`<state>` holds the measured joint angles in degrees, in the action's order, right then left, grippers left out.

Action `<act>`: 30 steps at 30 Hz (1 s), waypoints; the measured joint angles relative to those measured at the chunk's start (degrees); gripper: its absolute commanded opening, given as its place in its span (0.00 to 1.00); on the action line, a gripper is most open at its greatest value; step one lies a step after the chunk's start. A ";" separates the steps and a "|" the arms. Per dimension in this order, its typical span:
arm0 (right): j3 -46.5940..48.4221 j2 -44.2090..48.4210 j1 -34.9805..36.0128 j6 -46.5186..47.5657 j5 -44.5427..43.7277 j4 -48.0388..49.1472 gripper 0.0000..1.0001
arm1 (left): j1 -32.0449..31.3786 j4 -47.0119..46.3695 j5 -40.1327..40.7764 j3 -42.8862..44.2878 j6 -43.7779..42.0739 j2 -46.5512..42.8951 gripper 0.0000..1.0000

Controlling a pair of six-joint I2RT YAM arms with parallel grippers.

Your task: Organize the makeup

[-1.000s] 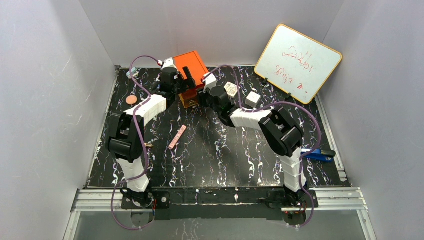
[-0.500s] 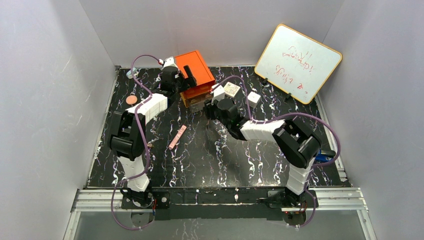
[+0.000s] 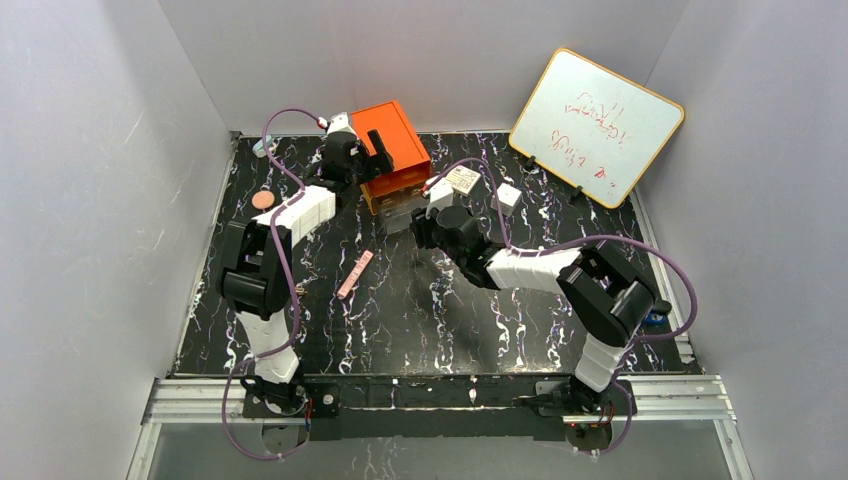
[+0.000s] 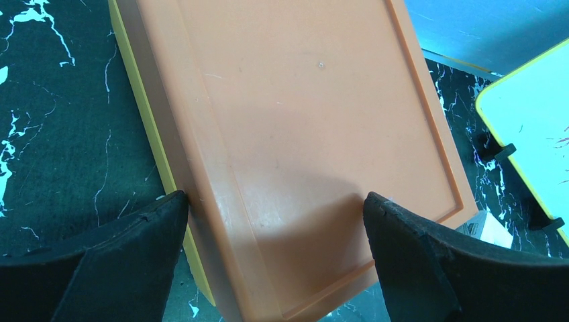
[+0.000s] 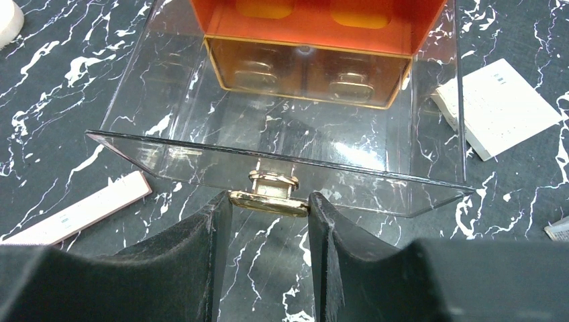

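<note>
A pale-pink stick [image 3: 355, 274] lies on the black marbled table, left of the centre; it also shows in the right wrist view [image 5: 80, 211]. A round peach disc [image 3: 263, 200] lies at the far left. The gold-brown tube is partly in view beside the left arm. An orange organiser box [image 3: 395, 140] stands at the back. My right gripper [image 3: 420, 222] [image 5: 268, 201] is shut on the gold handle [image 5: 270, 198] of its clear drawer [image 5: 201, 157], which is pulled out and empty. My left gripper [image 3: 368, 160] [image 4: 272, 201] is open wide. One finger is against the box's side and the other lies over its lid [image 4: 302, 100].
Two small white boxes [image 3: 463, 179] [image 3: 507, 197] lie right of the organiser; one shows in the right wrist view [image 5: 500, 107]. A whiteboard [image 3: 598, 125] leans at the back right. A blue object [image 3: 655, 318] peeks out behind the right arm.
</note>
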<state>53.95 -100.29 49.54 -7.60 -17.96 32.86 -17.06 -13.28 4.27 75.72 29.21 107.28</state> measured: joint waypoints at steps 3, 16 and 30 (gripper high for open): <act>-1.16 1.68 0.13 -0.22 0.22 -1.46 0.64 | -0.02 0.02 -0.04 0.11 -0.02 0.09 0.98; -4.04 22.36 0.74 -2.56 -6.80 -9.55 0.99 | 0.00 -0.04 -0.22 0.17 0.02 0.22 0.98; 45.64 -14.03 -31.15 -28.85 -4.85 -50.69 0.99 | 0.04 -0.02 -0.39 0.15 0.02 0.17 0.98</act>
<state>99.59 -114.32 18.39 -36.45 -22.81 -17.82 -17.02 -13.30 3.88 75.88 29.23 107.46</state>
